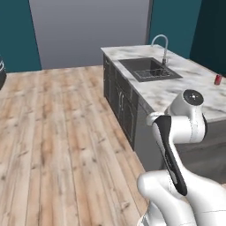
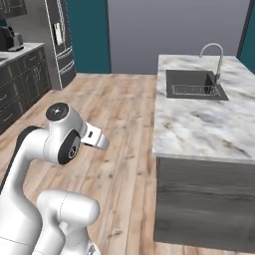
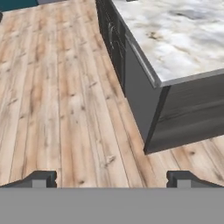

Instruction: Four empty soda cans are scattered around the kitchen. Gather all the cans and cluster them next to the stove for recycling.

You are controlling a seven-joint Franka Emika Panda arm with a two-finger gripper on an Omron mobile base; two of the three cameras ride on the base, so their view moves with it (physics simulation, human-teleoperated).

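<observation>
Our gripper (image 3: 112,178) hangs with jaws spread wide and empty over the floor — the nearest soda can (image 1: 217,79) stands upright, well apart, across the island counter (image 1: 163,90).

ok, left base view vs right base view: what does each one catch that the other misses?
Left base view: a red soda can standing on the island counter near its right edge.
Right base view: a fridge along the left side, and dark cabinets with a coffee machine on top.
Both: the marble island counter, its sink and faucet, the wood floor, and the arm.
</observation>
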